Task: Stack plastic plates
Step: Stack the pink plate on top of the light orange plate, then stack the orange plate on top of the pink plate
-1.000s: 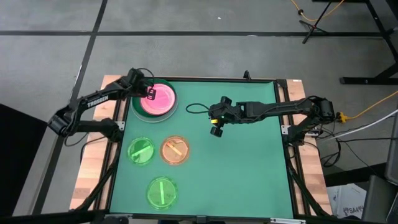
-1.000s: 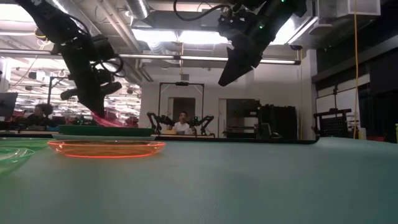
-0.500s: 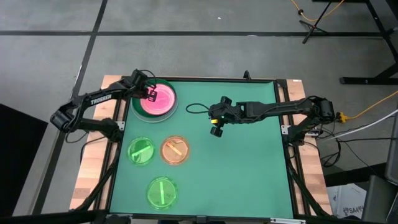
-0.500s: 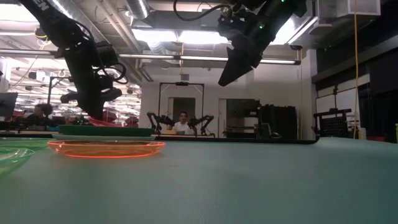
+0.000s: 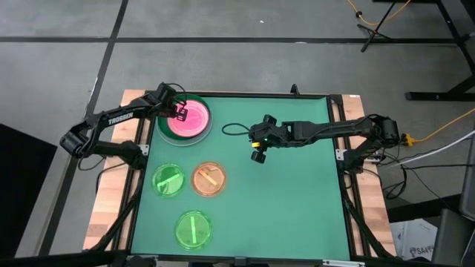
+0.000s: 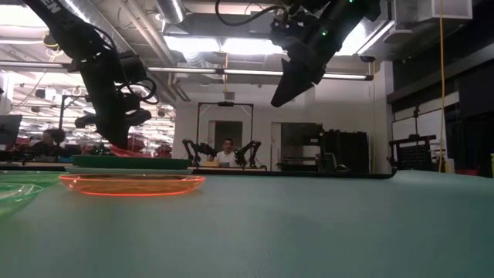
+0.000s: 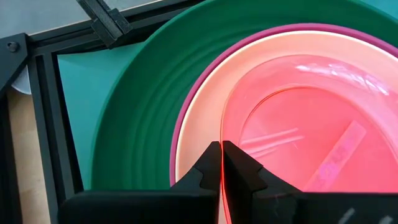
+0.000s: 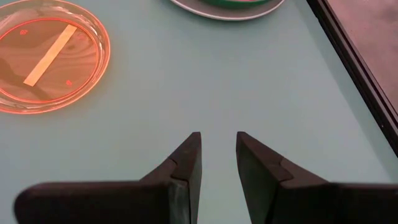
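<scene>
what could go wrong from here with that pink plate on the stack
1. The left gripper is shut on the thin rim of the pink plate. If it lifts away before opening, it may drag the plate off the cream plate and dark green plate.
2. The pink plate seems off-centre in the stack, so it may settle tilted once released.
3. The right gripper hovers open over bare mat; reaching for the orange plate could crowd the left arm.
</scene>
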Tool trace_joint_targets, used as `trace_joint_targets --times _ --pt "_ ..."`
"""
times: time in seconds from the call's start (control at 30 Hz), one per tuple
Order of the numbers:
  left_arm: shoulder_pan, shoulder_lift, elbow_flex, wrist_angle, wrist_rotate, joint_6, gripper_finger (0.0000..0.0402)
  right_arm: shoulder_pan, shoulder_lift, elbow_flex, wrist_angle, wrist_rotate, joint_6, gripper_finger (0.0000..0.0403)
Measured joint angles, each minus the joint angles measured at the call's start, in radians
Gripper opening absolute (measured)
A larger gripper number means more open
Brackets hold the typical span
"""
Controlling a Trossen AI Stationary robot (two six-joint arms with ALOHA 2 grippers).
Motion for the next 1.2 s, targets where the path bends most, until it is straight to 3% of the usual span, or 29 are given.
trace_joint_targets --times 0.3,0.8,1.2 --pt "0.0 0.0 0.0 0.0 0.0 0.0 0.0005 0.0 0.0 0.0 0.0 0.0 0.0 0.0088" --pt "0.0 0.0 0.0 0.0 -0.001 0.0 0.0097 0.0 0.0 0.0 0.0 0.0 0.0 0.0088" --pt "0.0 -0.001 0.0 0.008 0.047 0.002 0.0092 0.0 0.0 0.0 0.0 0.0 0.0 0.0088"
